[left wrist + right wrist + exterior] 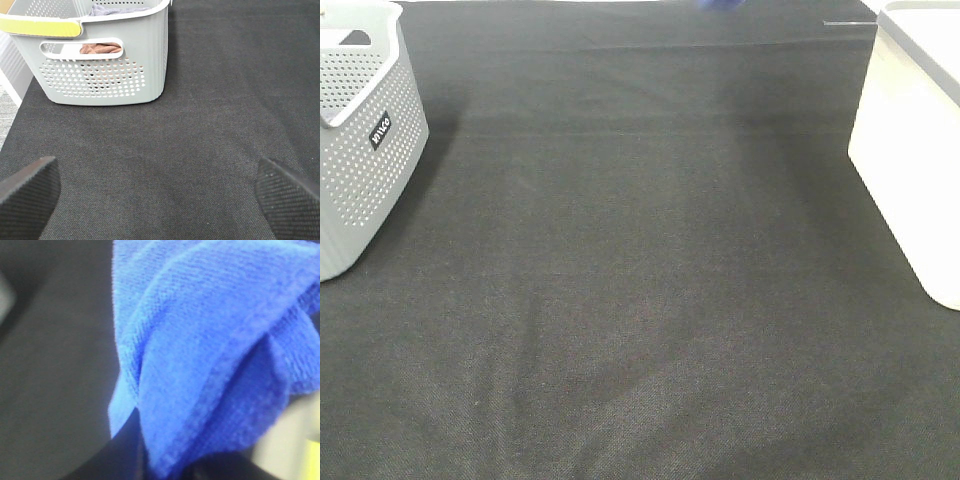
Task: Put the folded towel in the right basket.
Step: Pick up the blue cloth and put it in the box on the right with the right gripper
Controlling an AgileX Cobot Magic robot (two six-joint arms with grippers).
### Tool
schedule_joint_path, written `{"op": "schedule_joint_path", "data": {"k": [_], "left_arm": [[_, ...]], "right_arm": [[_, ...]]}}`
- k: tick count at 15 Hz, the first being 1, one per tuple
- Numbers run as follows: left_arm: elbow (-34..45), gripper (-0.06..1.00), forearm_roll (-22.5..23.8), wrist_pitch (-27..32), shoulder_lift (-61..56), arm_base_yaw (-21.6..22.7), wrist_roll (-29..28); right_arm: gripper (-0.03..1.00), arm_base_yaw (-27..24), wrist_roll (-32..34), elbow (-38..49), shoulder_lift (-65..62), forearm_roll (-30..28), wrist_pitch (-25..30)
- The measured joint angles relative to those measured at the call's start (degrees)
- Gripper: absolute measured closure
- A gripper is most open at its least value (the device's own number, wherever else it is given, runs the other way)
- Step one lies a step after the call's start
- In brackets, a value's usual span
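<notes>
1. Jaws, left arm: spread wide, nothing between them. The left gripper (159, 197) hangs over the bare black table (640, 300), facing the grey basket (100, 75).
2. Jaws, right arm: mostly hidden. The folded towel (200, 355), blue, fills the right wrist view and hangs in loose folds clear of the dark table behind it. Nothing else could be carrying it, so I judge the right gripper clamped on it. The fingers themselves are seen only as a dark blur at the bottom edge.
3. Exterior high view: no towel lies on the table. Only a blue sliver (720, 4) shows at the top edge, right of centre. It is probably the same towel, held up over the far side.
4. Target: right basket (910, 160), white, at the right edge of the exterior view. Its inside is out of frame.
5. The grey basket (370, 150), upper left of that view, holds a brownish cloth (100, 48) seen through its handle slot. It is not the target.
6. Step in hand (judgement): transport. Pickup is done, release is not yet done.
7. Next move calls for carrying the towel rightward over the white rim, high enough that the hanging folds clear the wall. Then lower it and part the jaws only once the towel is inside.
8. A pale blur (285, 440) beside the towel may be that basket, but it is too blurred to say.
</notes>
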Motion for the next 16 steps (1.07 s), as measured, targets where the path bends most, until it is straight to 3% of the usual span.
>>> {"op": "schedule_joint_path", "data": {"k": [1, 2, 5, 8, 11, 16], "left_arm": [[0.0, -0.04, 0.0, 0.0, 0.0, 0.0, 0.0], [0.0, -0.04, 0.0, 0.0, 0.0, 0.0, 0.0], [0.0, -0.04, 0.0, 0.0, 0.0, 0.0, 0.0], [0.0, -0.04, 0.0, 0.0, 0.0, 0.0, 0.0], [0.0, -0.04, 0.0, 0.0, 0.0, 0.0, 0.0], [0.0, -0.04, 0.0, 0.0, 0.0, 0.0, 0.0]], "right_arm": [[0.82, -3.8, -0.2, -0.1, -2.5, -1.2, 0.0], [0.82, -3.8, -0.2, -0.1, -2.5, -1.2, 0.0], [0.82, -17.6, -0.2, -0.2, -5.4, -1.7, 0.0], [0.82, -27.2, -1.6, 5.7, -3.3, 1.5, 0.2], [0.82, -30.5, -1.7, 12.8, 1.9, 1.4, 0.3], [0.82, -30.7, -1.5, 19.0, 9.0, 2.6, 0.5]]}}
